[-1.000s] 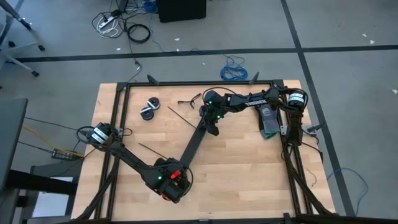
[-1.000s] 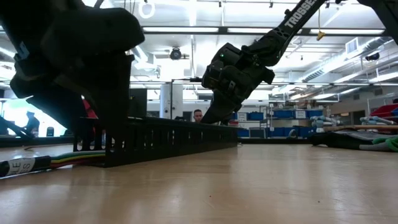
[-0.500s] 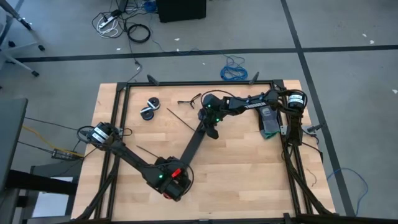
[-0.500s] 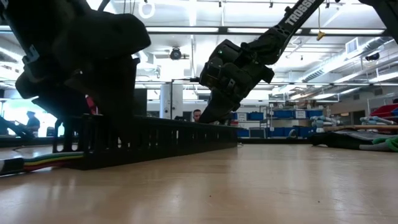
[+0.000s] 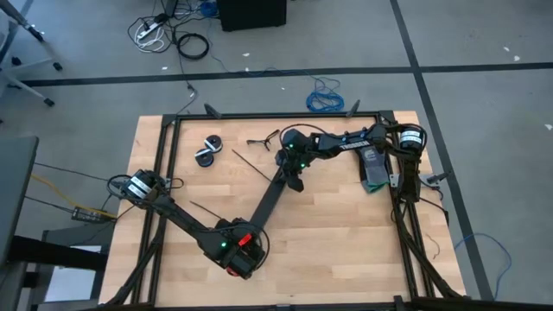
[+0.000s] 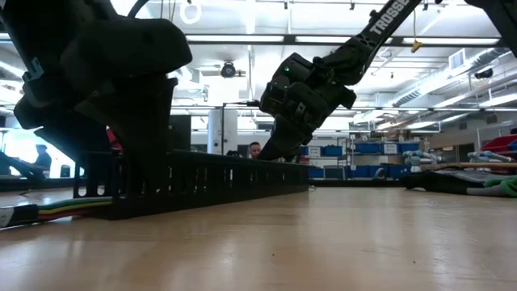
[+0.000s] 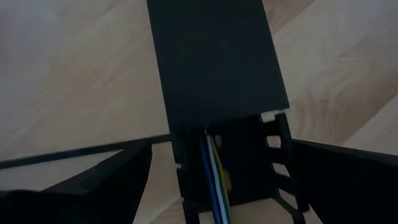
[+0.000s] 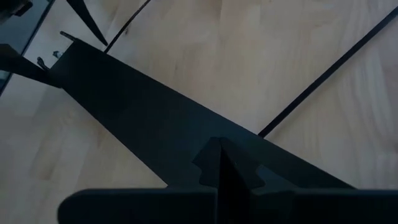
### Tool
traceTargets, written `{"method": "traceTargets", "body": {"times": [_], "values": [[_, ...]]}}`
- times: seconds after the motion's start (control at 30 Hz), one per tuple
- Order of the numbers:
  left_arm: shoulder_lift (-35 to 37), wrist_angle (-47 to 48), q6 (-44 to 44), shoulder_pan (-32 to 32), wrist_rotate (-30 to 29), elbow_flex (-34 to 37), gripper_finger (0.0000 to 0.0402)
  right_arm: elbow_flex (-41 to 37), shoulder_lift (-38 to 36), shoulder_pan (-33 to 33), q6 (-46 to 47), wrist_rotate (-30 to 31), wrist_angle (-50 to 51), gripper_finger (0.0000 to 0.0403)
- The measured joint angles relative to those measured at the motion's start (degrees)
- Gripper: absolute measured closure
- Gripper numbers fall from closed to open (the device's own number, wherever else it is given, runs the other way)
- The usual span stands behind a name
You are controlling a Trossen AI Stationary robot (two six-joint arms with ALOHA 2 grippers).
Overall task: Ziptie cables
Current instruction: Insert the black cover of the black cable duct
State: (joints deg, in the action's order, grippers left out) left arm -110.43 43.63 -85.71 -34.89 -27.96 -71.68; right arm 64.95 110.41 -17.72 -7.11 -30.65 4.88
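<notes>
A long black slotted duct (image 5: 268, 203) lies slantwise on the table, with its cover on. The cables (image 7: 214, 180), blue, white and yellow wires, run inside it and come out at its near end (image 6: 56, 208). My left gripper (image 5: 235, 255) stands open at that near end, one finger on each side of the duct (image 7: 211, 62). My right gripper (image 5: 294, 180) is shut, its tips down on the duct's far end. Thin black zipties (image 5: 246, 161) (image 5: 207, 209) lie flat on the wood beside the duct; one also shows in the right wrist view (image 8: 323, 81). My left gripper straddles the duct's near end from above, slanting down. One finger (image 7: 348, 180) lies against the slotted side wall (image 7: 283, 155). Bare wood shows between the other finger (image 7: 93, 180) and the duct. The duct rests on the table. My right gripper presses its shut fingertips (image 8: 221, 168) on the duct's cover (image 8: 155, 124) near the far end, slanting down from the table's right. The duct lies flat on the table under them (image 6: 271, 153).
Two small round black rolls (image 5: 207, 149) and a small black tool (image 5: 263, 136) lie at the far left. A dark and green object (image 5: 373, 168) sits by the right arm's base. A black frame (image 5: 276, 115) rims the table. Bare wood lies at the near right.
In the low view the duct's near end has slid a little sideways along the table. The far end has stayed under my right gripper's shut fingers.
</notes>
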Motion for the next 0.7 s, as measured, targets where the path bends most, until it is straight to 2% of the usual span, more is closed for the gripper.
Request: {"method": "traceTargets", "body": {"times": [0.7], "values": [[0.0,1.61,-0.02,0.02,-0.64,0.0,0.0051,0.02,-0.04,-0.9,0.92,0.54,0.11,0.0403]]}}
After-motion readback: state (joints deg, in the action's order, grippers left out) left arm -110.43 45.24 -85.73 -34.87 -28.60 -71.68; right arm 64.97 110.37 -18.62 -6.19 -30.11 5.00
